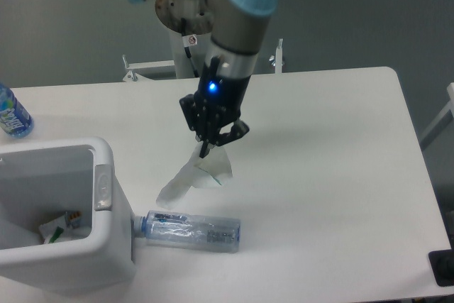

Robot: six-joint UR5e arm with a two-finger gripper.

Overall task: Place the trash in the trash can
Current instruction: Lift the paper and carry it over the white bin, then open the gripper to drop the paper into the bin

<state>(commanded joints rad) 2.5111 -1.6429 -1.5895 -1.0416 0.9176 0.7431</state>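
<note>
The big white bench (pixel 333 175) runs wide under me, and its right half gives open room out to the far right edge. My arm (pixel 237 12) comes down from the top and leans forward over the middle of the bench. My hand (pixel 213 143) points down, and a small blue light glows just above it. My fingers are pinched tight on the top of the white paper packet (pixel 195 175), which hangs below my hand with its low tip well above the bench. The trash can (pixel 106 246) sits at the front left corner, open at the top, with some bits lying inside. The crushed clear bottle (pixel 191 230) lies flat on the bench just below the packet, with its cap end right beside the trash can wall. A small upright bottle (pixel 10 113) with a blue label stands at the far left edge, well apart from my hand.
</note>
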